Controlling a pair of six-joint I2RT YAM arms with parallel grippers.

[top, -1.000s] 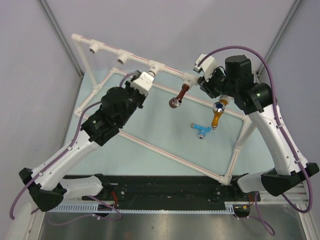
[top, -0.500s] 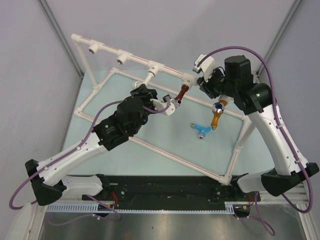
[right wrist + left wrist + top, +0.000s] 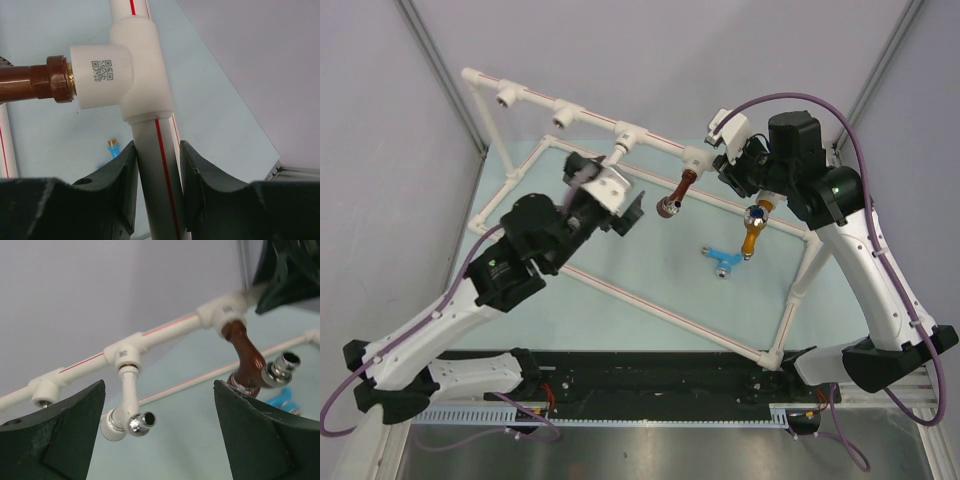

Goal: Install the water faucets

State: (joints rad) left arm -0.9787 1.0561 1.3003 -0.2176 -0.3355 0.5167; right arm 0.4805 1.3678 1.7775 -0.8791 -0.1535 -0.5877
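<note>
The white tap (image 3: 127, 405) and brown tap (image 3: 245, 360) hung on the pipe (image 3: 170, 327), which the right pincer (image 3: 156, 190) pinched. The left pincer (image 3: 160, 430) was spread and empty; next it should probably grip the white tap again to turn it further.

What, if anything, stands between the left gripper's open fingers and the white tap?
Nothing visible. The white tap hangs from the pipe ahead of the left gripper; the brown tap hangs off to the side.

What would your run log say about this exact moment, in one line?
installed: white faucet, brown faucet, orange-yellow faucet | uninstalled: blue faucet | left fingers open | right fingers clamped on pipe frame
</note>
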